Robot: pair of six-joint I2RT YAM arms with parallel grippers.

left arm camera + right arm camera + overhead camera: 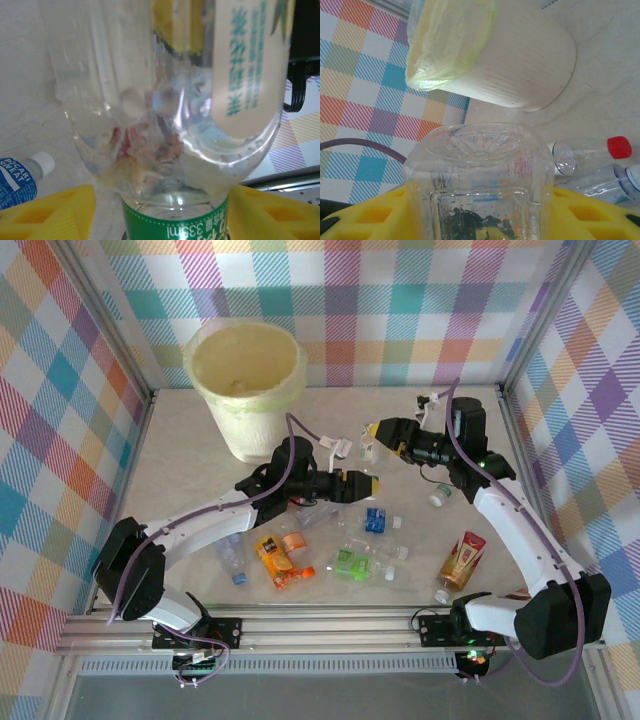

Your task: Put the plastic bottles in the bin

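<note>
The bin (245, 380) is a pale-yellow bucket at the back left, and I also see the bin (520, 55) lying ahead in the right wrist view. My right gripper (378, 432) (480, 210) is shut on a clear squarish plastic bottle (480, 165), held above the table to the right of the bin. My left gripper (368, 483) (162, 200) hangs over the heap of bottles, its yellow fingers (50, 210) on either side of a green-labelled bottle (175, 225), with a gap on the left. Its large clear body has a pale label, and it is the bottle my right gripper holds.
Bottles lie loose on the near half of the table: a blue-labelled one (375, 520), green (350, 562), orange (275, 560), red-brown (462, 560) and a small blue one (232, 560). A red-capped clear bottle (590, 155) lies below the right gripper. Plaid walls with aluminium rails enclose the table.
</note>
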